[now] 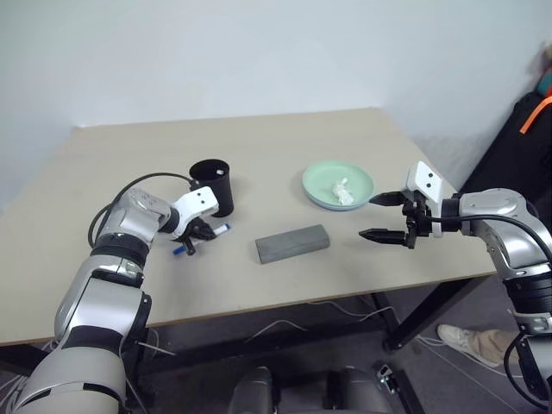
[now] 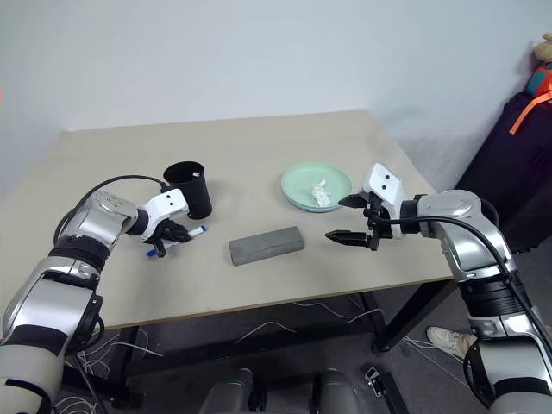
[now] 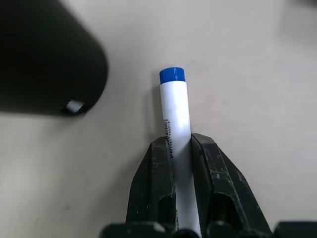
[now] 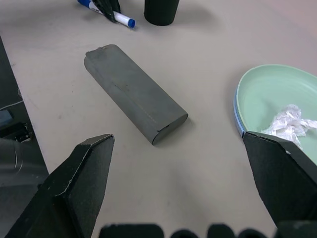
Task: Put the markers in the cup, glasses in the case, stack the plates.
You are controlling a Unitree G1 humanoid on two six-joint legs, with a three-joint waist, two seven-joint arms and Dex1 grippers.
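A marker (image 3: 174,106) is clenched by the left tool (image 3: 182,163) just beside the cup (image 1: 212,185) (on worktop (image 1: 285,285)); right tool (image 1: 379,217) is held wide, released.

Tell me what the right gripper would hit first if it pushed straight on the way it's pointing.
Probably the grey case: it lies ahead between the open right gripper fingers, though depth is unclear.

- Counter (image 1: 129,285): smooth, matt beige laminate look.
- Cup (image 1: 213,185): black plastic, dull sheen.
- Case (image 4: 133,91): grey, felt-like, matt.
- Plate (image 4: 262,87): mint-green plastic, faint gloss; crumpled white tissue (image 4: 290,121) in it.
- Marker (image 3: 176,114): smooth white plastic barrel, ribbed blue cap.
- Left end effector (image 3: 183,163) fingers (image 3: 158,178): scuffed matt black plastic.
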